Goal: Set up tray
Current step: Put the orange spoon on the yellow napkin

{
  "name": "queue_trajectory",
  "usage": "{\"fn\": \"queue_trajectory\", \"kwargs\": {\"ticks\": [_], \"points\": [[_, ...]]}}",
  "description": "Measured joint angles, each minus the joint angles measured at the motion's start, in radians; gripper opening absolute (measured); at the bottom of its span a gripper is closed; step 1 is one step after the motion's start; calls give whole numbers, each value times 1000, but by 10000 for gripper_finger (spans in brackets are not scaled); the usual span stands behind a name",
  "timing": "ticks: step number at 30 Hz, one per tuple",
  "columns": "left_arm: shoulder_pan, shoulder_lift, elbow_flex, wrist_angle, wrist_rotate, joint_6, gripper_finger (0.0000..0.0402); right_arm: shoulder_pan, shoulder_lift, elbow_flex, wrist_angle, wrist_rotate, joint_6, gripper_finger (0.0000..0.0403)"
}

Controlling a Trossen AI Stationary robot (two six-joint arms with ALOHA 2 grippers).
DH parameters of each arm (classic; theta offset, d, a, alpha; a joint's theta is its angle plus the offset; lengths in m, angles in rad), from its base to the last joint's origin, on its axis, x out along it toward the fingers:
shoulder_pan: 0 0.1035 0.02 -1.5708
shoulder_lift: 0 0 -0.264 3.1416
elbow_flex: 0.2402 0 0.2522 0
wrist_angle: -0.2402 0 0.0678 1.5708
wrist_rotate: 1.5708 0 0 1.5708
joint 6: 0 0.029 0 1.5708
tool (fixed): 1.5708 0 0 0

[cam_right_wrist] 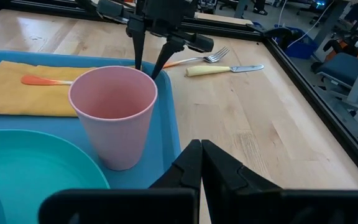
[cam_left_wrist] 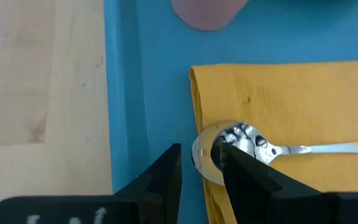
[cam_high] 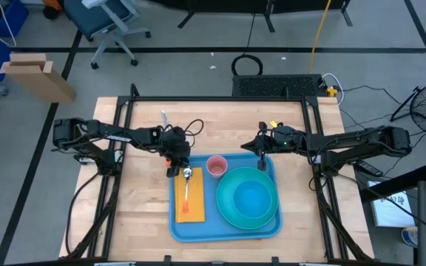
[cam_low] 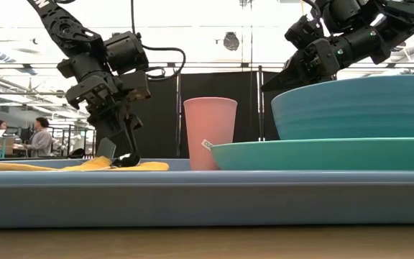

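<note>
Sitting near the middle of the wooden counter (cam_high: 146, 222), the blue tray (cam_high: 198, 229) carries a yellow napkin (cam_high: 191, 203) on its left part, a pink cup (cam_high: 217, 165) at its far edge and a teal bowl (cam_high: 253, 193) resting in a teal plate (cam_high: 231, 214) on its right part. A spoon (cam_left_wrist: 272, 147) with an orange-tipped handle lies along the napkin (its metal bowl at the napkin's far end). The left gripper (cam_left_wrist: 199, 171) is down at that end, its fingers parted, one fingertip touching the spoon's bowl and the other over bare tray; they are not clenched on anything. The right gripper (cam_right_wrist: 201, 163) hovers at the tray's far right corner, just beside the cup, its fingers pressed together and holding nothing. A fork (cam_right_wrist: 199, 59) and a knife (cam_right_wrist: 224, 70) lie on the counter beyond the tray.
</note>
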Motion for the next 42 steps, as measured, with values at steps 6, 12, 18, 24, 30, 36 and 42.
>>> {"fn": "queue_trajectory", "kwargs": {"ticks": [6, 12, 18, 24, 30, 36, 42], "points": [[0, 0, 0, 9, 0, -4, 115, 0, 0, 0, 0, 0, -1, 0], [0, 0, 0, 6, -1, -10, 115, 0, 0, 0, 0, 0, -3, 0], [0, 0, 0, 6, -20, -27, 115, 0, 0, 0, 0, 0, -3, 0], [-5, 1, -1, -17, -20, -47, 115, 0, 0, 0, 0, 0, -3, 0], [-20, 1, -1, -18, -20, -47, 115, 0, 0, 0, 0, 0, -3, 0], [-33, 9, -1, -12, -20, -46, 115, 0, 0, 0, 0, 0, -4, 0], [-33, 35, -1, 13, -43, -42, 115, 0, 0, 0, 0, 0, -3, 0]]}}
